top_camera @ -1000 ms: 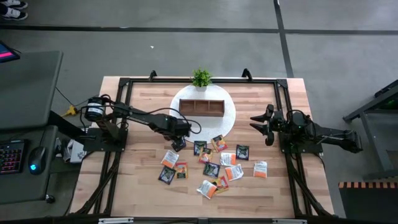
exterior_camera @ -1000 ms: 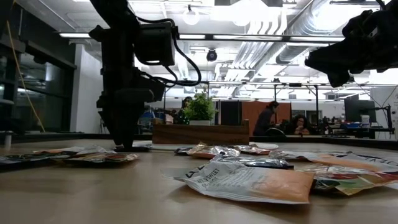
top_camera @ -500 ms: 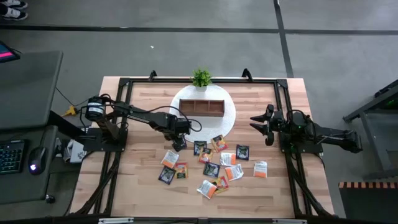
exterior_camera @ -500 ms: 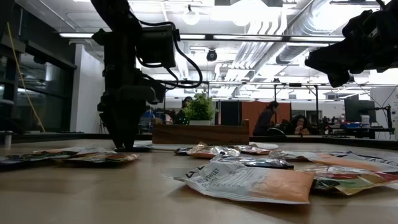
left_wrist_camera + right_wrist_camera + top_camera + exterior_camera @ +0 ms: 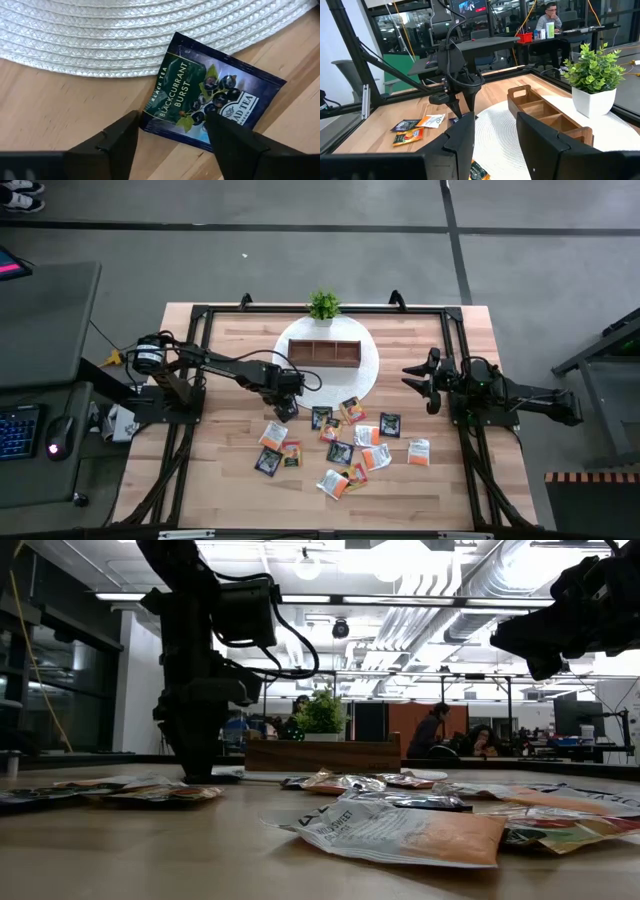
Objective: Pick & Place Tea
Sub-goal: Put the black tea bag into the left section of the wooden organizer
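Note:
A dark blue-black tea sachet [image 5: 210, 100] lies flat, its far part on the white woven mat's rim [image 5: 150, 35] and the rest on the wood. My left gripper [image 5: 172, 137] is open and low over it, pointing down, also visible in the high view [image 5: 284, 410] and the low view [image 5: 197, 772]. Its fingers stand on either side of the sachet's near corner. Several more sachets [image 5: 350, 445], orange, white and dark, lie scattered on the table's near half. My right gripper [image 5: 425, 380] hovers open by the table's right side, above the table [image 5: 490, 140]. My left gripper comes at the dark sachet from above, pointing down. One finger [image 5: 227, 142] covers the sachet's near edge [image 5: 200, 142] and the other [image 5: 117, 137] stands over bare wood beside the corner. I cannot tell whether either finger touches it. The sachet lies flat.
The brown three-compartment wooden tray [image 5: 325, 353] sits on the round white mat [image 5: 372, 370], with the small potted plant [image 5: 322, 305] behind it at the far edge. A black frame [image 5: 200, 315] runs around the table. People sit in the room beyond.
My left arm has come down slightly over the dark sachet, its fingers closing. The sachets and my right arm have kept still.

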{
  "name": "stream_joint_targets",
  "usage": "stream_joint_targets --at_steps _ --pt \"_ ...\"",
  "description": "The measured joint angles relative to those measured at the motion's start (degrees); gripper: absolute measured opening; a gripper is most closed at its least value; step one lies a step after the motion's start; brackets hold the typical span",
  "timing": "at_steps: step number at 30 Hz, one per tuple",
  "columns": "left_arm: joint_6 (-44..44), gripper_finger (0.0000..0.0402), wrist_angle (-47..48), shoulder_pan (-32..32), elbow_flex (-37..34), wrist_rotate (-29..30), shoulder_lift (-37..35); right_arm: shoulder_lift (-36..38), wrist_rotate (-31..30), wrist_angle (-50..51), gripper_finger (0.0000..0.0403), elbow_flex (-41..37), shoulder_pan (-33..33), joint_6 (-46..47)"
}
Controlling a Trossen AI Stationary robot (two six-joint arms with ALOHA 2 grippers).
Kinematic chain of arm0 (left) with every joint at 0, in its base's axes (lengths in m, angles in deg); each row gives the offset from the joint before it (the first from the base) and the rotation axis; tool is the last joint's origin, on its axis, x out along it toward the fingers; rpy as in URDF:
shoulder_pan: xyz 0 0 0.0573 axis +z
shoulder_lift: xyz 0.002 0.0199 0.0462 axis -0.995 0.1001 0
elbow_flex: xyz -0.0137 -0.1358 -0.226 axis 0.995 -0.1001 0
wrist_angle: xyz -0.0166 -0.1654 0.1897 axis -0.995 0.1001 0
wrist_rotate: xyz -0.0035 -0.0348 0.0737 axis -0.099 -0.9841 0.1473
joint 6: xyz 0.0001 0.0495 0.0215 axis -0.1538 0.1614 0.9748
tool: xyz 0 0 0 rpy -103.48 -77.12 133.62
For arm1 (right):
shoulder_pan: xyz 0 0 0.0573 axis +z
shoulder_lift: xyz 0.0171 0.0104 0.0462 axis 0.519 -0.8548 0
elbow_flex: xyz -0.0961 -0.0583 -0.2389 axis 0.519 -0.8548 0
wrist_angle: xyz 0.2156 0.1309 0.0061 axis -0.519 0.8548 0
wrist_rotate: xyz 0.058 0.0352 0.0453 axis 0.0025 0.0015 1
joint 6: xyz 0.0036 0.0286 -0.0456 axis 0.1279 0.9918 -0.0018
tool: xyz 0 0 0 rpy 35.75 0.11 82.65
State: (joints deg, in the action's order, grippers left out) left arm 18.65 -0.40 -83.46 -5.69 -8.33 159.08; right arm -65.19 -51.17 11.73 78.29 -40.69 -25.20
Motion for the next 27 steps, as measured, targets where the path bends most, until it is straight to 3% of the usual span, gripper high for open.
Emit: stream_joint_targets --at_steps 13,27 --pt "-0.3 0.0159 0.2 0.0 -0.1 1.3 0.0 0.0 0.0 0.0 0.0142 0.0 0.0 0.0" --pt "0.3 0.0008 1.5 -0.1 -0.1 3.0 0.0 0.0 0.0 0.0 0.0142 0.0 0.0 0.0"
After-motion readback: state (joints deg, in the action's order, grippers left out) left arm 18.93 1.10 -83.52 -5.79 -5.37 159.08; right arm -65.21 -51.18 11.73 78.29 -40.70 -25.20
